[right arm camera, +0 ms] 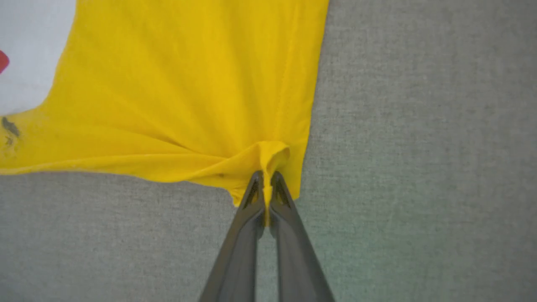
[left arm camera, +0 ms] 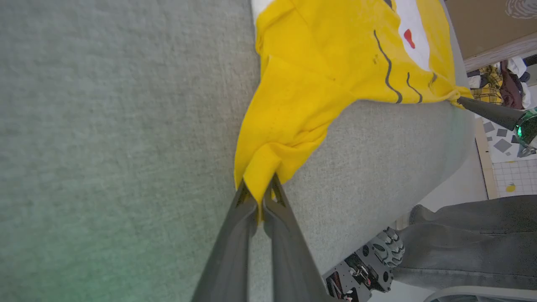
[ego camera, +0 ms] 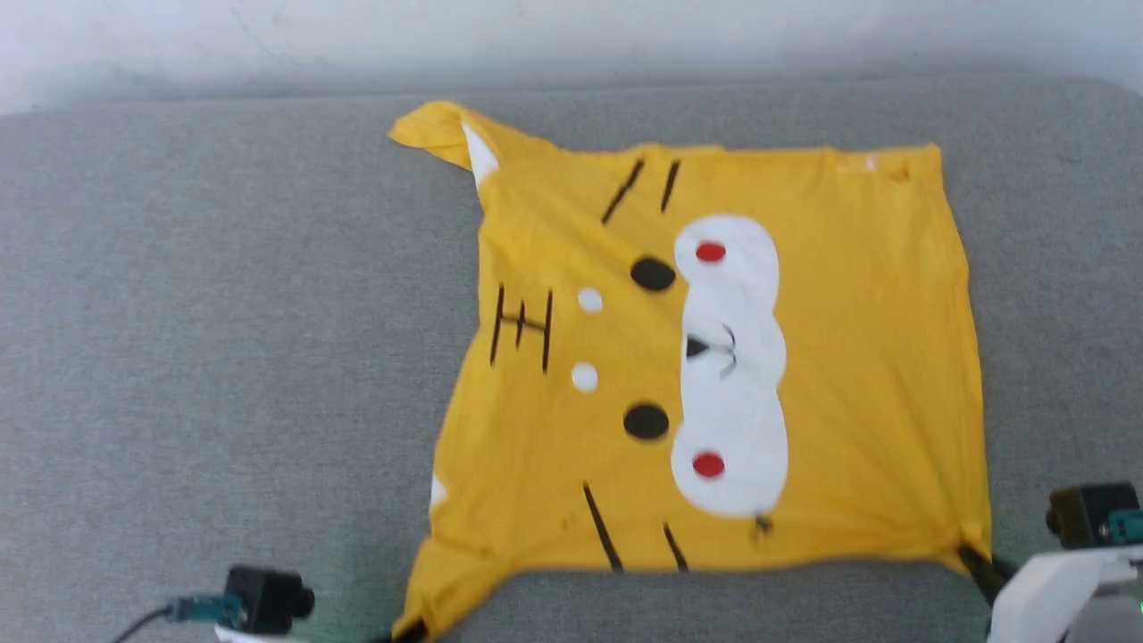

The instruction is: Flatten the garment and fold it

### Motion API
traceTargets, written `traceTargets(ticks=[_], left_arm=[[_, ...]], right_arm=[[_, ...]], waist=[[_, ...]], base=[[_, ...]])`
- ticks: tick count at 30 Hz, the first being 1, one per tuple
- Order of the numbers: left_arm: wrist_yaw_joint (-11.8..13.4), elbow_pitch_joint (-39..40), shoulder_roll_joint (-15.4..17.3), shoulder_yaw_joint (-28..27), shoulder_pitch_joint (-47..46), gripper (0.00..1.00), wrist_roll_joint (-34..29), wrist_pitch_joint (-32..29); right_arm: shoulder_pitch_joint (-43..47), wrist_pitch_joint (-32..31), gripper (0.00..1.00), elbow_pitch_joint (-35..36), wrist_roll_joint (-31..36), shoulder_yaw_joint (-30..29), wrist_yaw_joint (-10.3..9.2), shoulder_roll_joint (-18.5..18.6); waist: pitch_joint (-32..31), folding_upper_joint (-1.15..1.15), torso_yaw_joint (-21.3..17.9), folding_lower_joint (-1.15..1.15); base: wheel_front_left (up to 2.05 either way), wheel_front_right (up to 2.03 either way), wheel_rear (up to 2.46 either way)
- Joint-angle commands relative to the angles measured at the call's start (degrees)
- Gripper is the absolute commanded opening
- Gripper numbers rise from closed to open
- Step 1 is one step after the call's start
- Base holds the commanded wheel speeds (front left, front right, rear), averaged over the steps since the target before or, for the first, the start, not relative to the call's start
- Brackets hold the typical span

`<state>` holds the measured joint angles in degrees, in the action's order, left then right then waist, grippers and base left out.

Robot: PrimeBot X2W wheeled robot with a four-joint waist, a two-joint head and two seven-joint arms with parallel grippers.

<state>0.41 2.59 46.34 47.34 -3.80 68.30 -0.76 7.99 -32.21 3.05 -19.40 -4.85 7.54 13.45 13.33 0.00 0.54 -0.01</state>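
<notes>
The garment (ego camera: 830, 357), a bright yellow T-shirt with a white oval, red dots and short black stripes, lies spread on the grey cushion. My left gripper (left arm camera: 259, 189) is shut on its near left sleeve (left arm camera: 289, 121), which is drawn out to a point; its tips show in the head view at the bottom edge (ego camera: 412, 630). At the near right, my right gripper (right arm camera: 265, 177) is shut on the hem corner, and cloth bunches into radiating folds (right arm camera: 218, 138) there. In the head view that gripper (ego camera: 973, 558) meets the shirt's bottom right corner. The far sleeve (ego camera: 438, 129) lies crumpled.
The grey cushion (ego camera: 205, 339) stretches wide to the left and right of the shirt, with a pale wall (ego camera: 571, 36) behind. In the left wrist view the cushion's front edge drops to a floor, where grey trousers (left arm camera: 474, 247) and a patterned shoe (left arm camera: 388, 247) of a person show.
</notes>
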Motion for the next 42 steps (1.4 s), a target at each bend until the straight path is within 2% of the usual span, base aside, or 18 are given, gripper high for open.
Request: traceTargets(ticks=[1,10,14,18,25,32,37,42], left_arm=[[1.1,-0.2,0.5,1.0,2.1,0.00,0.8,-1.1],[4.6,3.7,1.9,1.8,7.9,0.00,5.3,-3.1],[5.8,6.9,3.4,-0.1,7.6,0.00,3.7,-0.2],[5.9,10.4,4.4,-2.6,5.9,0.00,1.8,3.2],[4.7,14.4,5.0,-6.2,0.6,0.00,-1.8,6.7],[2.9,12.9,5.4,-8.9,-6.3,0.00,-5.6,7.9],[0.9,10.1,3.2,-11.1,-11.8,0.00,-7.2,10.7],[-1.9,5.0,0.7,-11.0,-17.3,0.00,-8.5,10.7]], right_arm=[[2.0,-1.5,0.00,0.0,-0.6,0.0,-0.05,0.5],[10.7,-9.2,0.00,2.9,-3.0,-1.9,-0.05,-0.6],[11.5,-8.0,0.00,6.1,-2.7,-3.0,-0.05,-1.0],[10.4,-5.9,0.00,8.8,-1.8,-3.5,-0.05,-0.7],[5.2,-2.7,0.00,11.7,-0.4,-4.2,-0.05,0.7],[-3.3,2.6,0.00,11.4,4.0,-5.5,-0.05,1.3],[-9.2,4.3,0.00,9.7,6.8,-4.6,-0.05,1.0],[-14.9,4.1,0.00,7.0,9.1,-3.1,-0.05,1.0]], waist=[[-1.7,0.00,0.7,0.01],[-5.3,0.00,1.7,0.01],[-6.3,0.00,1.9,0.01],[-6.6,0.00,1.7,0.01],[-3.7,0.00,0.8,0.01],[2.7,0.00,-0.6,0.01],[7.9,0.00,-1.0,0.01],[12.7,0.00,-1.2,0.01]], base=[[0.00,0.00,0.00],[0.00,0.00,0.00],[0.00,0.00,0.00],[0.00,0.00,0.00],[0.00,0.00,0.00],[0.00,0.00,0.00],[0.00,0.00,0.00],[0.00,0.00,0.00]])
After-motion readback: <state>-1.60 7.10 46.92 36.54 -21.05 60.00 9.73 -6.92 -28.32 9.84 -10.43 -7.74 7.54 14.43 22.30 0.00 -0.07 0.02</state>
